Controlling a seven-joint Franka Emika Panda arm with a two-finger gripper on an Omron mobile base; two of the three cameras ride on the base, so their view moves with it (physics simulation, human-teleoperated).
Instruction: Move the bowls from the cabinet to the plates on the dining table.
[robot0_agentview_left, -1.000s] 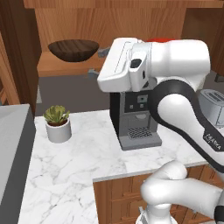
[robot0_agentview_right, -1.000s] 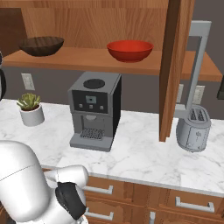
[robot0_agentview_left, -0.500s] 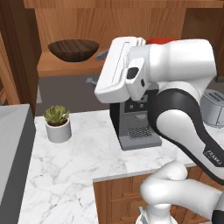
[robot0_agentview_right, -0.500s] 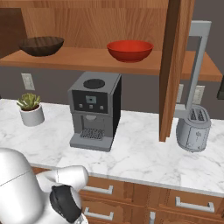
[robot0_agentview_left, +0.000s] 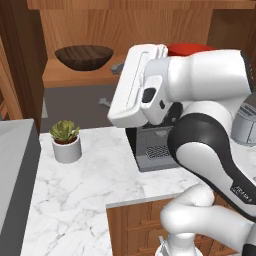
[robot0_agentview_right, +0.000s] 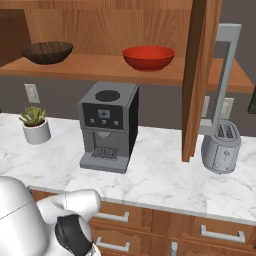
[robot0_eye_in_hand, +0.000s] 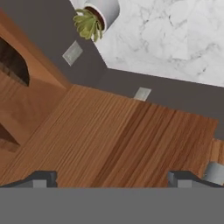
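Note:
On the open cabinet's shelf (robot0_agentview_right: 125, 69) stand two bowls: a dark brown wood-grain one (robot0_agentview_left: 83, 56) (robot0_agentview_right: 47, 51) at the left and a glossy red one (robot0_agentview_right: 148, 57) to its right. In the left base view the arm covers most of the red bowl (robot0_agentview_left: 187, 49). My gripper (robot0_agentview_left: 111, 84) hangs in front of the shelf, just right of the brown bowl, and touches neither bowl. Its fingers stand wide apart with nothing between them. In the hand view the gripper (robot0_eye_in_hand: 113, 179) faces brown wood. The plates and the dining table are out of view.
Under the shelf, a grey coffee machine (robot0_agentview_right: 107, 125), a potted plant (robot0_agentview_right: 35, 125) (robot0_agentview_left: 66, 140) and a toaster (robot0_agentview_right: 221, 152) stand on the marble counter (robot0_agentview_right: 160, 180). The open cabinet door (robot0_agentview_right: 200, 75) with its grey bar handle (robot0_agentview_right: 225, 75) juts out at the right.
The hand has turned and tilted in front of the shelf, staying open. Both bowls are where they were.

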